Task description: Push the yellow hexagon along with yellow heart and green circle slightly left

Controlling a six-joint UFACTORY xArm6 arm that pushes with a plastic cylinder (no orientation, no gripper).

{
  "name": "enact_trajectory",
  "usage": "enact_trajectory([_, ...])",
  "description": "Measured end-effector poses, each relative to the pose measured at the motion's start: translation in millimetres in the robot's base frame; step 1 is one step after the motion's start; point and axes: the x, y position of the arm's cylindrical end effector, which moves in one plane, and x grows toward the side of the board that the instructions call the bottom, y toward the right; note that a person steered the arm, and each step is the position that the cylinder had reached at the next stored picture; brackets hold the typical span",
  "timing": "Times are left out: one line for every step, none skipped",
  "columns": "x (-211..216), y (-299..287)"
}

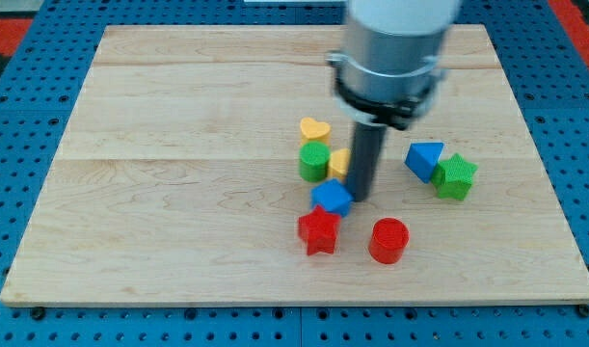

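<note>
Eight small blocks on the pale wooden board (pixel 178 116): two yellow, two green, two red, two blue minus none spare — counted below.

Yellow heart block (pixel 314 128) touching green circle block (pixel 313 162) beneath; yellow hexagon block (pixel 339 162), partly hidden, just right of the circle. My tip (pixel 361 196), a bare dark rod with no pincer to open or close, touching the hexagon's right side. Blue block (pixel 332 198), shape unclear, beside the tip; red star (pixel 319 231), red cylinder (pixel 388 240) below. Blue triangle (pixel 424 159) touching green star (pixel 455 176), well right.

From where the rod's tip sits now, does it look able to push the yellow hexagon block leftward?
Probably yes. My tip sits on the view's right side of the yellow hexagon block, seemingly touching; leftward lie the green circle block, yellow heart block and blue block.
</note>
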Motion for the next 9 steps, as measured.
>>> enact_trajectory([-30, -45])
enact_trajectory([-49, -28])
enact_trajectory([-51, -29])
enact_trajectory([-26, -44])
enact_trajectory([-23, 29])
enact_trajectory([-16, 33])
enact_trajectory([-14, 67])
enact_trajectory([-27, 50])
enact_trajectory([-47, 31])
